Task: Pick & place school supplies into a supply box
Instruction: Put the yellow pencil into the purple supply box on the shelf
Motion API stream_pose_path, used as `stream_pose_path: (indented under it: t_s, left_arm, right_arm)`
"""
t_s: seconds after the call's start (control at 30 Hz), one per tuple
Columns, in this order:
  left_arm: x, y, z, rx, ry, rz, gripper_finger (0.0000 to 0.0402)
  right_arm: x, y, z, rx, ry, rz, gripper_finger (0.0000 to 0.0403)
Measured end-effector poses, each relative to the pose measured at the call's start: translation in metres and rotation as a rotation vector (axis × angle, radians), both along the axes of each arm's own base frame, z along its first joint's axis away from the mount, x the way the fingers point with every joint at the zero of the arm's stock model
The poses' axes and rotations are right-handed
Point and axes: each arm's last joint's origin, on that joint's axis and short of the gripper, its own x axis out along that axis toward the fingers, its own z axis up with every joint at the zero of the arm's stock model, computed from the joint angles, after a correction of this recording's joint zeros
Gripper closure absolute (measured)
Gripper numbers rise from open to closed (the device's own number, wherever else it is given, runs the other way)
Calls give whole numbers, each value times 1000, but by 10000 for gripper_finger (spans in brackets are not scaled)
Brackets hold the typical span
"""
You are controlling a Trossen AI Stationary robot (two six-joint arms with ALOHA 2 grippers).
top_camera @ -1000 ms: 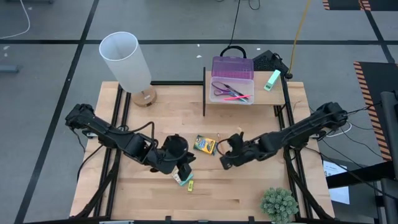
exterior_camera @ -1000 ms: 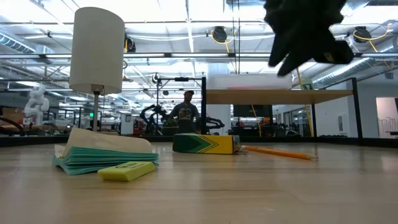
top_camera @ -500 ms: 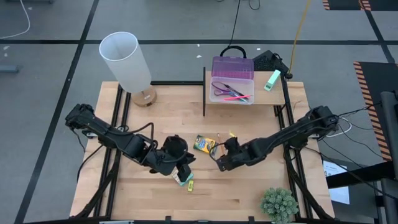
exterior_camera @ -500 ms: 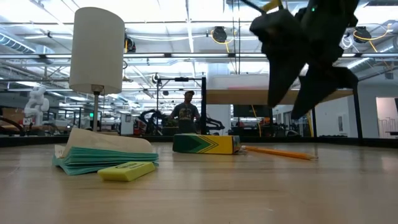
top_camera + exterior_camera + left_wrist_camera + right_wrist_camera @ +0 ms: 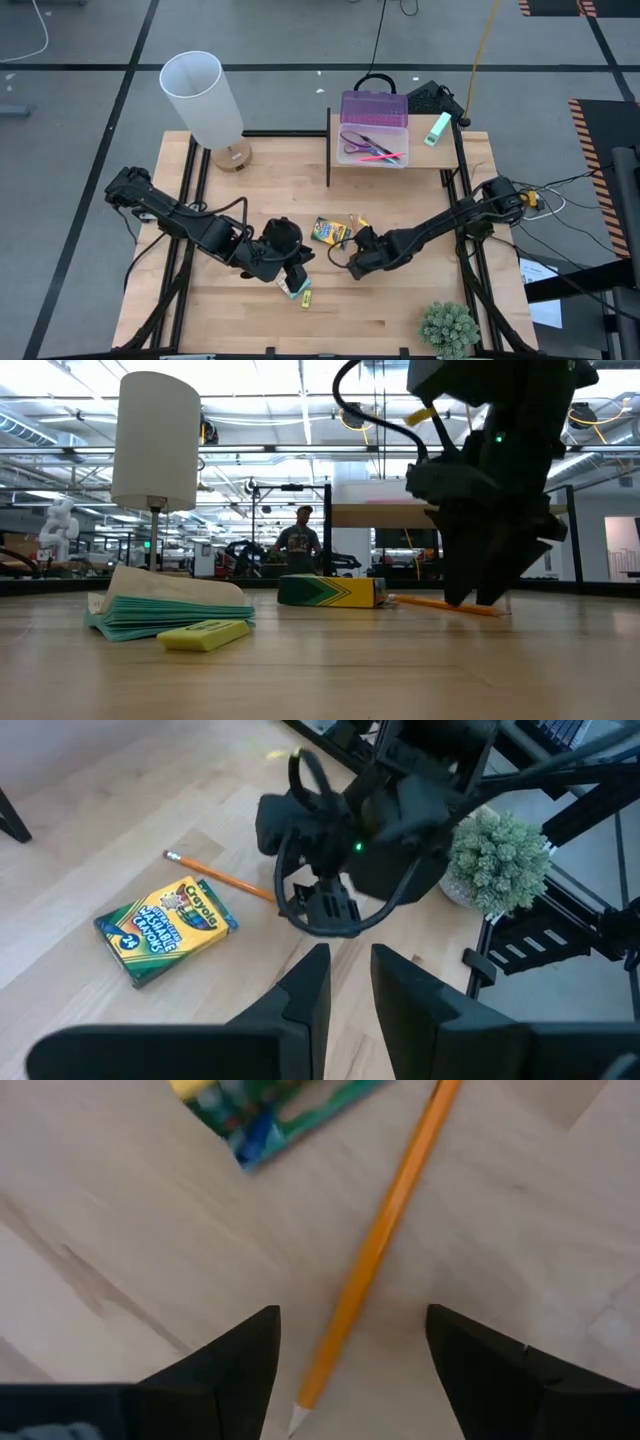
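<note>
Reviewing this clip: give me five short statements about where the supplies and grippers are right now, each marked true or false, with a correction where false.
1. The right gripper is open with the orange pencil lying between its fingers. True.
2. The crayon box is inside the supply box. False: it lies on the table beside the pencil.
3. The scissors are already in the supply box. True.
4. The right gripper has lifted the pencil off the table. False: the pencil lies flat on the wood.
5. The left gripper is over the lamp shade. False: it is near the eraser block.
</note>
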Motion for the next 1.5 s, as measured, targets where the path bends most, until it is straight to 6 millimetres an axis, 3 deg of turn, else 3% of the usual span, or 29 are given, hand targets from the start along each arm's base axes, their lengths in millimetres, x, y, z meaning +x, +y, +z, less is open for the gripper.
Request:
stream_pose_path:
  t_s: [0.73, 1.07, 1.5]
  left_arm:
    - [1, 1, 0, 7, -6, 16, 325]
    - [0, 2, 0, 24, -5, 13, 325]
    - [0, 2, 0, 29, -3, 12, 325]
  right_arm:
    - [6, -16, -6, 40, 38, 28, 166]
    - [-6, -17, -18, 69, 83, -39, 258]
    - [-7, -17, -15, 85, 65, -102, 378]
